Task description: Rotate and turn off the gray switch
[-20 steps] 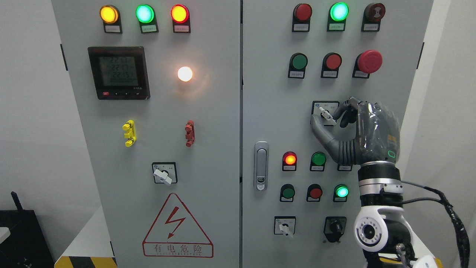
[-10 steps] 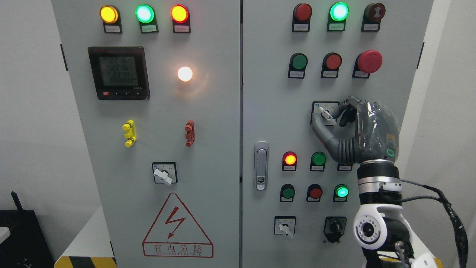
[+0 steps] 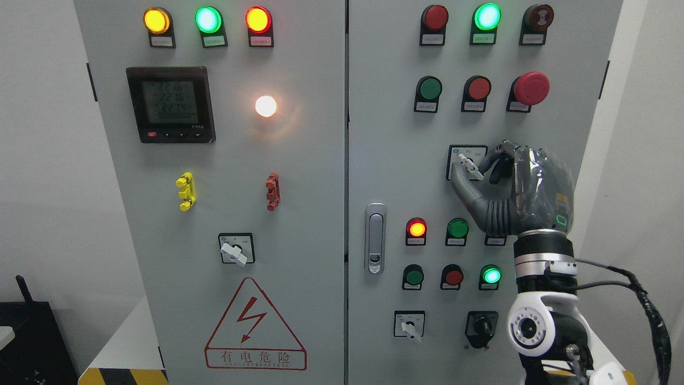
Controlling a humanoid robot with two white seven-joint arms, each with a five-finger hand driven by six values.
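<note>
I have the right hand (image 3: 513, 187) up against the right door of the cabinet (image 3: 385, 133), right of centre in the frame, its thumb and forefinger pinched on the gray switch (image 3: 469, 165). The switch's pale lever sits in its square plate, tilted with its upper end toward the upper left, below the red mushroom button (image 3: 530, 88) and above the lit red lamp (image 3: 416, 229) and the green button (image 3: 457, 228).
</note>
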